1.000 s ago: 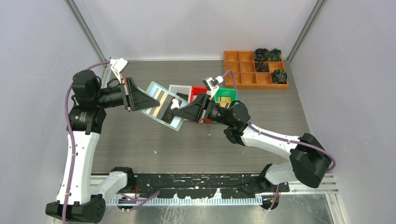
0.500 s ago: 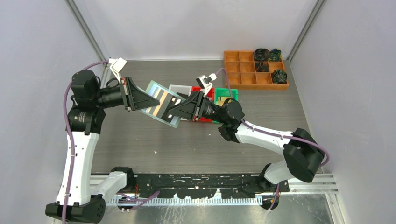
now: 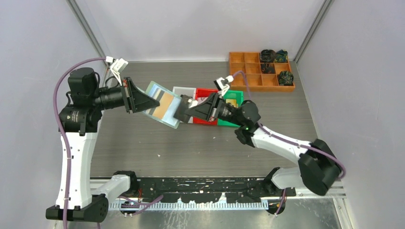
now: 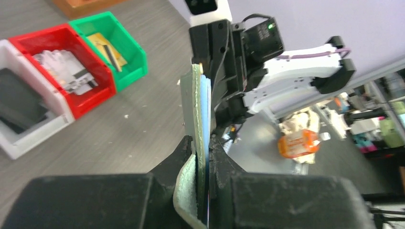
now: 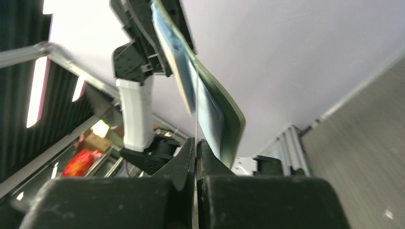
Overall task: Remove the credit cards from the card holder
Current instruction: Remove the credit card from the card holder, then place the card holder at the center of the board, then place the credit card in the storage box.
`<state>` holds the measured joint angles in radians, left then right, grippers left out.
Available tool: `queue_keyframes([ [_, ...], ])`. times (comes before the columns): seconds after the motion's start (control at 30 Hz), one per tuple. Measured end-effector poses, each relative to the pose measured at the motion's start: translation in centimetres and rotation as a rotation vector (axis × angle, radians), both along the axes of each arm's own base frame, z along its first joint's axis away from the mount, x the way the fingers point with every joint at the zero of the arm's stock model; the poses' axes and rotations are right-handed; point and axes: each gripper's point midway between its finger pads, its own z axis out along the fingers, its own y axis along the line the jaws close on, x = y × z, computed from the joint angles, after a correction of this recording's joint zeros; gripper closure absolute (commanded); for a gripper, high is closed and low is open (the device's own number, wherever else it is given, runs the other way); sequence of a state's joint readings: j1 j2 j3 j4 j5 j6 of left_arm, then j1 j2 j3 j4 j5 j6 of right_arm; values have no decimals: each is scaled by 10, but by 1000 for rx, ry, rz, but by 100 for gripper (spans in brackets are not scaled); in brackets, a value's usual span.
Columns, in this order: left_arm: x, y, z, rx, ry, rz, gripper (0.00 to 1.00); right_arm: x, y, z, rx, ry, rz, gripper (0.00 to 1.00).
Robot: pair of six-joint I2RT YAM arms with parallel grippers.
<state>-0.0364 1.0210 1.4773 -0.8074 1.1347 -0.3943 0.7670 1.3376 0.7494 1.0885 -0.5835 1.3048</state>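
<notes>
While left pincer stays clenched on card holder, right pincer has reclosed, pinching thin card edge.

Nothing legible anywhere — the pale printed plastic cards lying in the red plastic bin carry dark marks too blurred to read, and the small orange bottle has a label just as unclear.

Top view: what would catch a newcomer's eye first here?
The mint holder hangs in mid-air above the middle of the table, clamped by the left pincer, with the right pincer shut on a thin edge at its other end. Just to the right sit white, red and green bins with cards in them.
</notes>
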Motion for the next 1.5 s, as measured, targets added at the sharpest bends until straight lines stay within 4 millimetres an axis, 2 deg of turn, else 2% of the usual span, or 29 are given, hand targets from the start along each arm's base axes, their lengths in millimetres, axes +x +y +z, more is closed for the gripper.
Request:
queue_keyframes([
  [0.13, 7, 9, -17, 112, -67, 37, 100, 23, -30, -20, -125, 27, -119, 99],
  [0.23, 15, 20, -47, 230, -88, 66, 100, 41, -46, -30, -248, 24, -212, 99],
  [0.3, 22, 32, -83, 338, -82, 76, 100, 57, -48, -33, -333, 21, -249, 99],
  [0.4, 29, 50, -143, 495, -31, 66, 100, 89, -42, -46, -451, 37, -276, 99],
  [0.47, 32, 63, -186, 610, 5, 41, 100, 110, -36, -63, -525, 59, -279, 99],
  [0.6, 32, 93, -259, 831, 14, -28, 98, 146, -22, -121, -686, 143, -251, 99],
  [0.73, 41, 118, -304, 1004, -58, -77, 91, 173, -10, -174, -814, 222, -206, 99],
  [0.83, 57, 135, -331, 1131, -140, -98, 88, 192, 1, -200, -870, 250, -181, 99],
  [0.87, 63, 140, -341, 1174, -169, -104, 83, 197, 3, -207, -882, 258, -175, 99],
  [0.9, 69, 145, -350, 1215, -201, -108, 73, 202, 7, -213, -894, 265, -169, 99],
  [0.97, 77, 153, -363, 1280, -257, -116, 46, 210, 11, -225, -919, 278, -160, 99],
  [1.0, 83, 156, -368, 1316, -287, -115, 44, 213, 13, -232, -936, 286, -155, 99],
  [1.1, 91, 161, -376, 1370, -333, -115, 41, 223, 17, -242, -981, 286, -158, 99],
  [1.27, 94, 151, -367, 1372, -392, -108, 40, 233, 27, -249, -1034, 257, -159, 99],
  [1.37, 86, 141, -356, 1353, -425, -105, 40, 234, 30, -254, -1056, 256, -158, 99],
  [1.5, 65, 128, -344, 1305, -432, -113, 41, 237, 33, -264, -1078, 259, -156, 99],
])
